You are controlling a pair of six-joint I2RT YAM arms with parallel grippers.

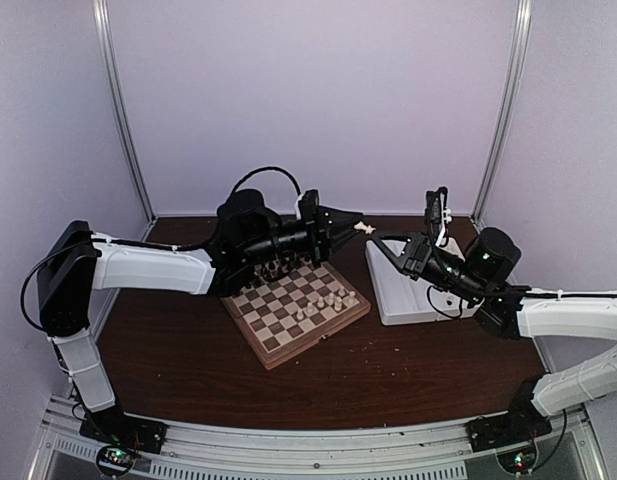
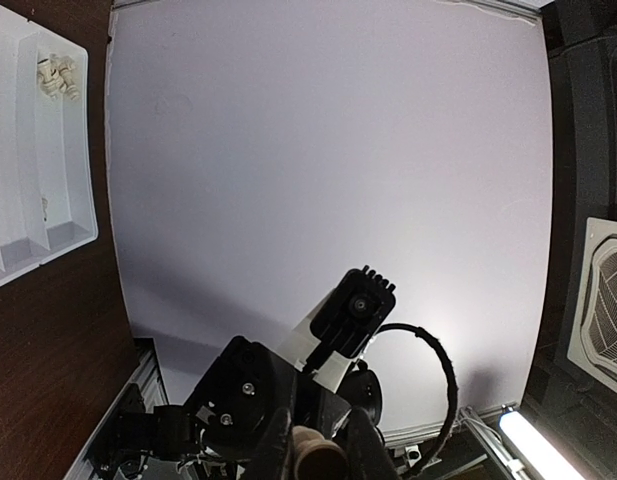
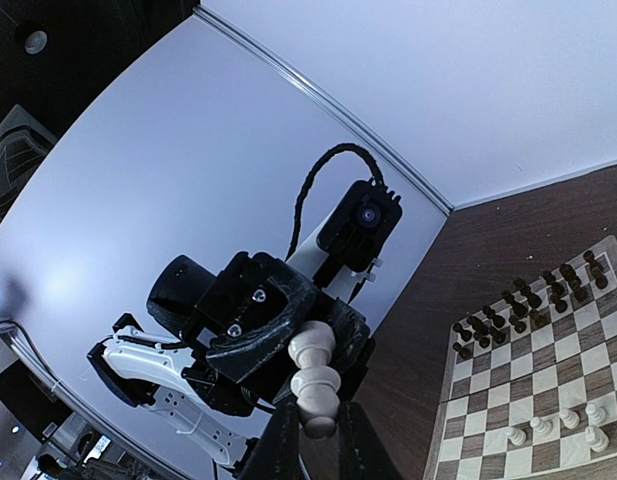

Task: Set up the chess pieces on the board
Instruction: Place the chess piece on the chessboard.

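Meeting in mid-air near frame centre, the left gripper [image 1: 356, 220] pinches, and the right gripper [image 1: 378, 238], still part open, surrounds one cream chess piece [image 1: 365, 228], smooth, lathe-turned and round-headed. Below and left of it lies the checkered wooden chessboard [image 1: 250, 338], thick-rimmed, carrying dark figures [image 1: 278, 268] and cream pieces [image 1: 328, 300]. A white compartmented tray [image 1: 403, 300] sits to the right.

**No Readable Text in Any View**

No letters, numbers, brand names or signs can be read anywhere. The cream chess piece [image 3: 314, 380] clamped between the jaws is plain. The board [image 1: 319, 336], below the jaws in the top view, shows only its checks, and no rank or file marks are legible on its rim. The white tray [image 1: 400, 296] just under the right arm's jaws is unmarked as far as can be told.
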